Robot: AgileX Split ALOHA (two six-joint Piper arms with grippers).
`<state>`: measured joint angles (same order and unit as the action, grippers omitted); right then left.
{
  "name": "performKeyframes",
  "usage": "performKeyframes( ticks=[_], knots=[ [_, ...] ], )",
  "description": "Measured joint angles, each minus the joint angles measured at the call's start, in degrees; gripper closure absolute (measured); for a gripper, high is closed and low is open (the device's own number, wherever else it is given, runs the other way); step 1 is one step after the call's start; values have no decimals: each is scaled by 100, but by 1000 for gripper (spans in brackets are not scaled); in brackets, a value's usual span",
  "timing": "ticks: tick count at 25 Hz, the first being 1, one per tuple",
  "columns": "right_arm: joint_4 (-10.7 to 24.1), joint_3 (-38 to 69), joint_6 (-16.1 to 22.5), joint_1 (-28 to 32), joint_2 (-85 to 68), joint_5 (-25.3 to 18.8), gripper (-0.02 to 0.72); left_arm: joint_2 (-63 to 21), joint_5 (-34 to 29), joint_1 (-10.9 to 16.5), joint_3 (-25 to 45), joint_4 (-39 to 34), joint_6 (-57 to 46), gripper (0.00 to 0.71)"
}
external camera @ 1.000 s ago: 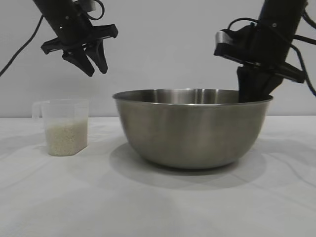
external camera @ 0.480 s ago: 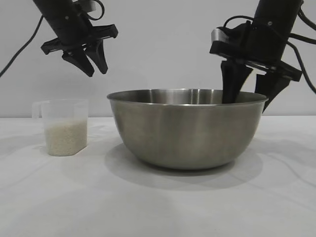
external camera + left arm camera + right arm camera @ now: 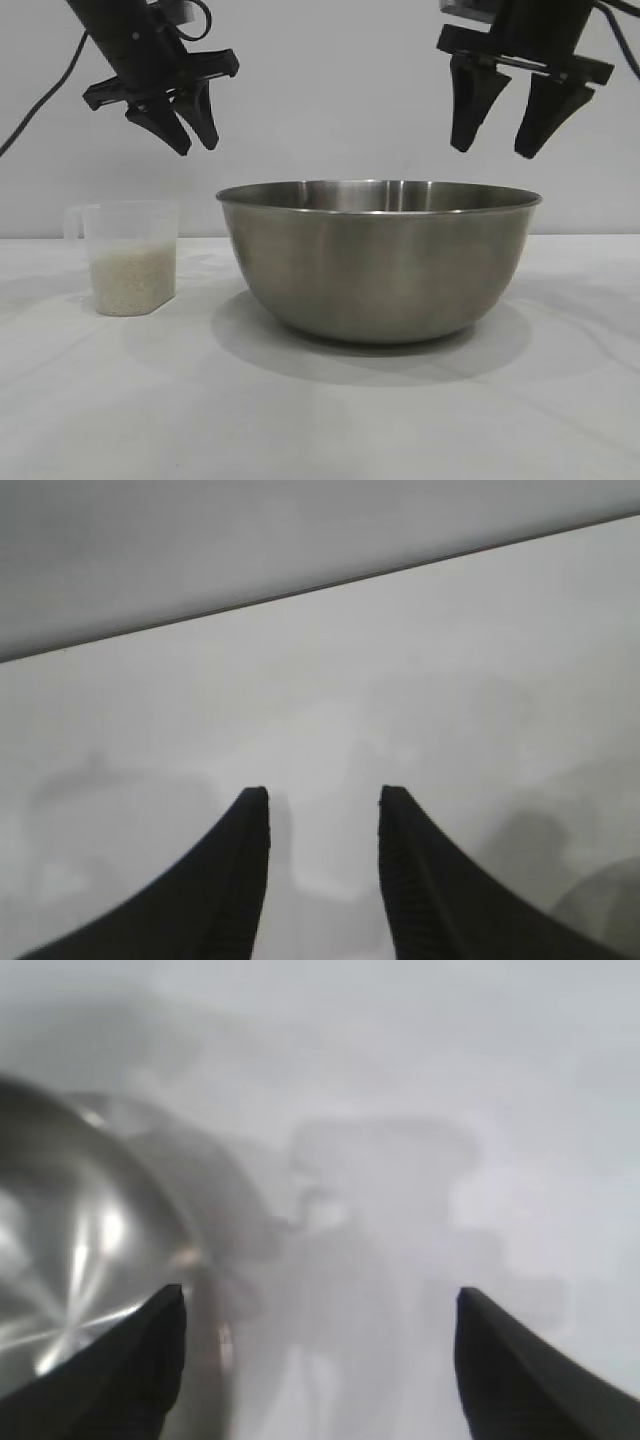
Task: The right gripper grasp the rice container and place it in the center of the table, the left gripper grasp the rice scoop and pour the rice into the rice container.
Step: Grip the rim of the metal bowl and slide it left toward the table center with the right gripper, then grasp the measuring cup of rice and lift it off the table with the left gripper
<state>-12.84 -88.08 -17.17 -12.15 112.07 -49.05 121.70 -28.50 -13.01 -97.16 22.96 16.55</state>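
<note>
Nowhere on the things in view is there any brand, label or writing that can be read. Centrally on the white surface (image 3: 320,420) stands the rice container (image 3: 380,262), a big brushed-steel bowl with a rolled rim, upright and free of both arms. To its left in the exterior view, apart from it, stands the rice scoop (image 3: 128,257), a small clear cup with its handle turned away from the bowl; the rice (image 3: 133,280) fills roughly its lower half.

Compared with a second ago, the right gripper (image 3: 508,148) has let go of the bowl: then its fingers reached down at the bowl's right rim, and now they hang spread wide in the air above that rim, holding nothing and touching nothing. The bowl itself sits a little further left than it did a second ago, its rim level. In the right wrist view the two fingertips (image 3: 135,1360) stand far apart, with the bowl's shiny inside showing beside one of them.

The left gripper (image 3: 195,145) has not shifted; it hovers high above the gap between cup and bowl, tilted down toward the bowl, its fingers partly open and empty. The left wrist view shows only bare surface between its fingertips (image 3: 245,850).
</note>
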Motion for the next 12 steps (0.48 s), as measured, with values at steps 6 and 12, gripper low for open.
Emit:
performKeyframes(
  ticks=[6, 12],
  knots=[
    [80, 0, 100, 723, 0, 158, 223, 0, -12, 0, 0, 0, 0, 504],
    [105, 0, 114, 1192, -63, 168, 223, 0, -12, 0, 0, 0, 0, 504]
  ],
)
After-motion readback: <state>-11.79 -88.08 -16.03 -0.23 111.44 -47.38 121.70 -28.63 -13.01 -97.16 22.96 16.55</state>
